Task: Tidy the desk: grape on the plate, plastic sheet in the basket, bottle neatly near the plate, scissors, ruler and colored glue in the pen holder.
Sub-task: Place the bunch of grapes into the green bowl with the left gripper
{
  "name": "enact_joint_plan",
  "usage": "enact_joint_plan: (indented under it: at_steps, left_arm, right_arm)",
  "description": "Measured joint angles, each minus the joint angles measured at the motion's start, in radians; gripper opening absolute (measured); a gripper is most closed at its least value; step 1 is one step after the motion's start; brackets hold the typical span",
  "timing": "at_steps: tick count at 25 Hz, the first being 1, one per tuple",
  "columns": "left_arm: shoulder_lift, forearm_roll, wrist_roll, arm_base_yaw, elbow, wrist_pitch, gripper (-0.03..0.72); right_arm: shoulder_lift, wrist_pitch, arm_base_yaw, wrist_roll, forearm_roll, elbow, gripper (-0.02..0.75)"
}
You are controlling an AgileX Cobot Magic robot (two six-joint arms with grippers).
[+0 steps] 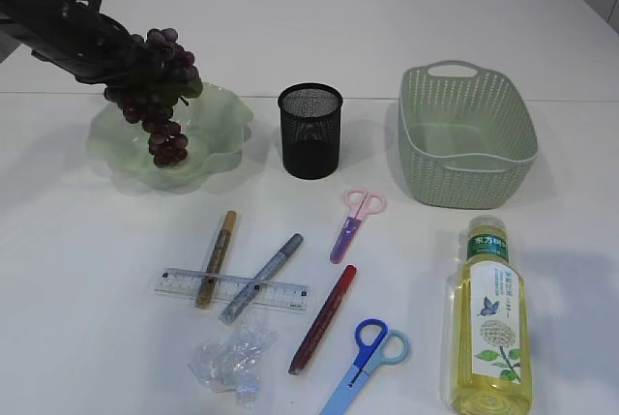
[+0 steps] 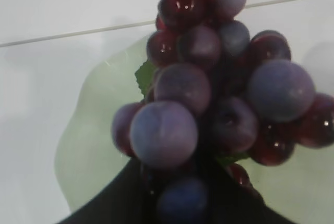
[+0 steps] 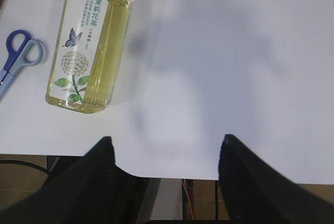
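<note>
Grapes (image 1: 160, 96), a dark purple bunch, hang from the left gripper (image 1: 116, 67) directly above the pale green plate (image 1: 222, 120), long axis pointing straight down, the lowest berries just over or touching the bowl. The left wrist view shows the bunch (image 2: 219, 93) filling the frame with the plate (image 2: 94, 130) beneath; the jaws are closed on its top. The drop looks straight down, nothing between bunch and plate. The right gripper (image 3: 164, 151) hovers wide open and empty above bare table, the tea bottle (image 3: 88, 46) lying well off to one side. The mesh pen holder (image 1: 310, 130), green basket (image 1: 464, 134), ruler (image 1: 232, 289), glue pens (image 1: 215, 258) and scissors (image 1: 353, 223) sit clear of the plate.
</note>
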Motion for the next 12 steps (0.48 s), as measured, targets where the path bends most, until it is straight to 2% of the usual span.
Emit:
enact_joint_plan:
  at_steps: [12]
  left_arm:
    - [0.025, 0.000, 0.000, 0.000, 0.000, -0.006, 0.156]
  right_arm:
    - [0.002, 0.000, 0.000, 0.000, -0.011, 0.000, 0.489]
